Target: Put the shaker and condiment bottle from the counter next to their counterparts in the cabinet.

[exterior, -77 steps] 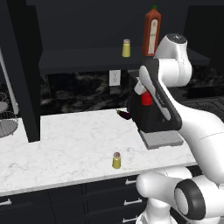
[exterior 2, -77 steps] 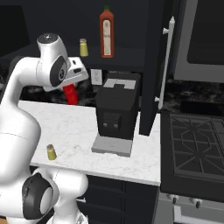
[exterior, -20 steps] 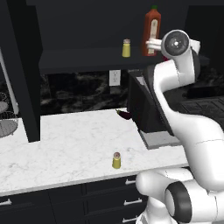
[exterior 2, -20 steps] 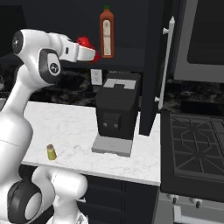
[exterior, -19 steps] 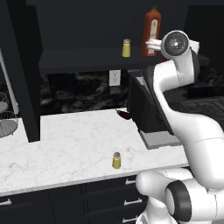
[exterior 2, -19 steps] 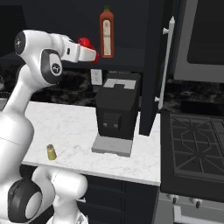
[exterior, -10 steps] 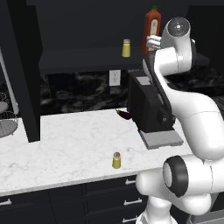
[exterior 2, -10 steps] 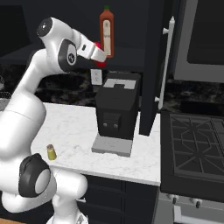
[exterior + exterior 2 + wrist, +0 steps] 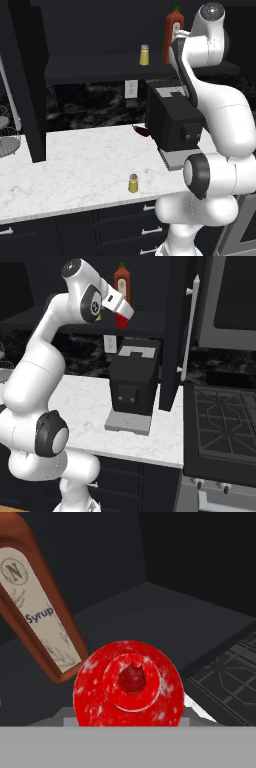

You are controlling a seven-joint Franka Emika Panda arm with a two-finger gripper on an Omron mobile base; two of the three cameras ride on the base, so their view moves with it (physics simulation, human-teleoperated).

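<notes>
The tool (image 9: pixel 121 312), upper middle of the frame, grips the condiment bottle (image 9: pixel 121 319) beside the syrup bottle (image 9: pixel 121 283). Next I think it must lower it onto the cabinet shelf (image 9: pixel 145 330), then release.

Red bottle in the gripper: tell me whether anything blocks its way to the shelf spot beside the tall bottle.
Nothing visible does. The red bottle hangs at shelf height, right beside the tall bottle, with bare shelf behind it.
</notes>
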